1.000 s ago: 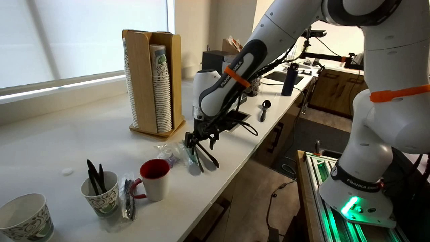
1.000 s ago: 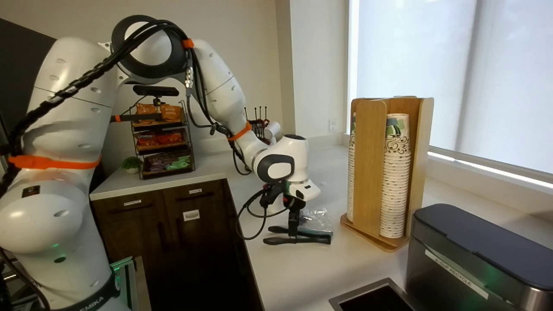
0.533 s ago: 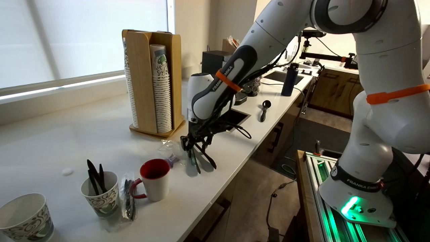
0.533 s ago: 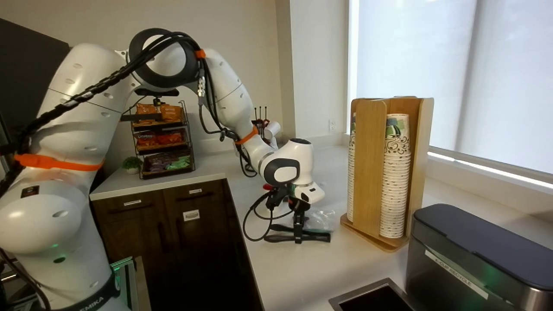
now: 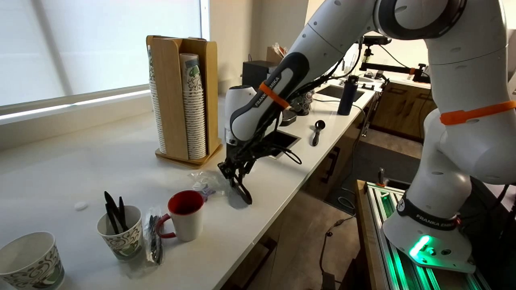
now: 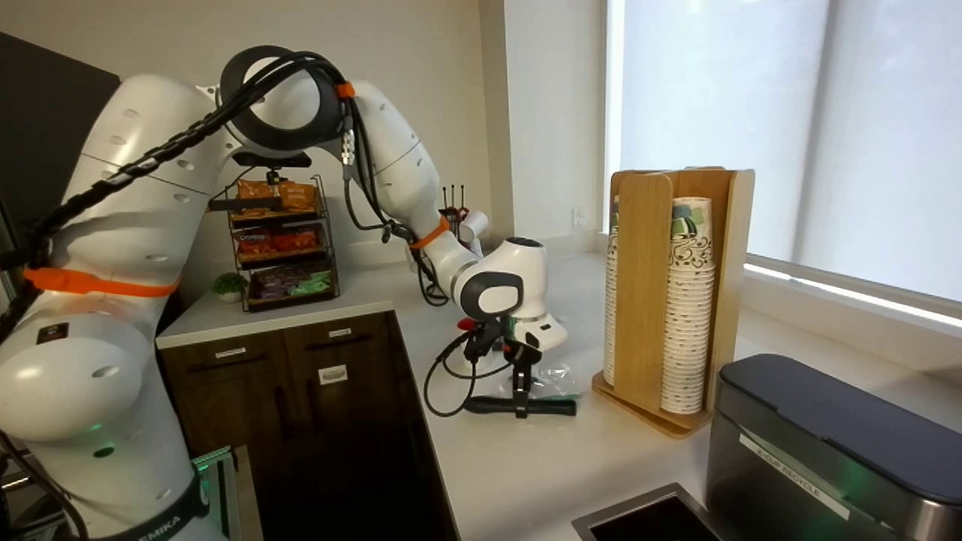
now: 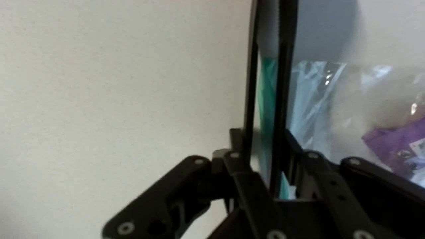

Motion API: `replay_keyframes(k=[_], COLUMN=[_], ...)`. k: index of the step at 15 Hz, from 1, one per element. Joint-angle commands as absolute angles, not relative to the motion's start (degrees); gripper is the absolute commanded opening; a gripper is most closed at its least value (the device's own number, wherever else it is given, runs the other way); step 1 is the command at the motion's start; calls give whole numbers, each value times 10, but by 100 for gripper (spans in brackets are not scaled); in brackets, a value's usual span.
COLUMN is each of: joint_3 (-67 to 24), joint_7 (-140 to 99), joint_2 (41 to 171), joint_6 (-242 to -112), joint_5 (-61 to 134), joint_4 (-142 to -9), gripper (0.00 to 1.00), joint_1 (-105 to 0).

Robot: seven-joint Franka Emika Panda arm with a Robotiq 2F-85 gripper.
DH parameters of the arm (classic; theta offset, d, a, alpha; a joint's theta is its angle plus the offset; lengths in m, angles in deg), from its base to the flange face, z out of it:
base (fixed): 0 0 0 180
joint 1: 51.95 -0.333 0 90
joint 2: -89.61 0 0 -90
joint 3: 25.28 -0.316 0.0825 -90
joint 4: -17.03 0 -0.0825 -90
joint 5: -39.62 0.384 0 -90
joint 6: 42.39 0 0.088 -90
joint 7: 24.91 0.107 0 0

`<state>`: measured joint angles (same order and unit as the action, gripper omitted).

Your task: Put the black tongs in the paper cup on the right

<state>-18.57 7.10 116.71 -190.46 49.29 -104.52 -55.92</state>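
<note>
- Black tongs (image 7: 283, 89) lie nearly level, low above the tabletop (image 5: 100, 169) or touching it; which of these, I cannot tell.
- The claw (image 7: 264, 141) is pinching them: one finger presses on the outer side of each long arm. If this pressure becomes weak, the arms may spring apart and slip out.
- A green strip (image 7: 266, 83) shows between the arms, with a clear plastic bag (image 7: 312, 106) just beside. If some plastic is caught, it may be dragged along at the lifting.
- The red-handled mug (image 5: 188, 221) stands between the tongs and the paper cup (image 5: 125, 243). If the carry is too low, a long end may knock it over.
- This cup, I judge, is the goal: the right one of the two standing loose in an exterior view. The wider cup (image 5: 40, 269) could be mistaken for it.
- Black utensils (image 5: 115, 213) lean already inside, so the tongs may jam against them.
- If the tongs are not turned toward upright, they will likely lie across the rim, and the light paper cup may tip.
</note>
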Motion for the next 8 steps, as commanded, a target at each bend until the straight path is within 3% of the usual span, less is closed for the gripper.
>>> replay_keyframes(k=[1,8], joint_3=[-181,-205], joint_7=[68,-17], joint_2=[1134,1082], joint_6=[-1938,-2084], joint_5=[478,489], joint_4=[-1080,-1134], gripper=[6,7], joint_1=[-570,-556])
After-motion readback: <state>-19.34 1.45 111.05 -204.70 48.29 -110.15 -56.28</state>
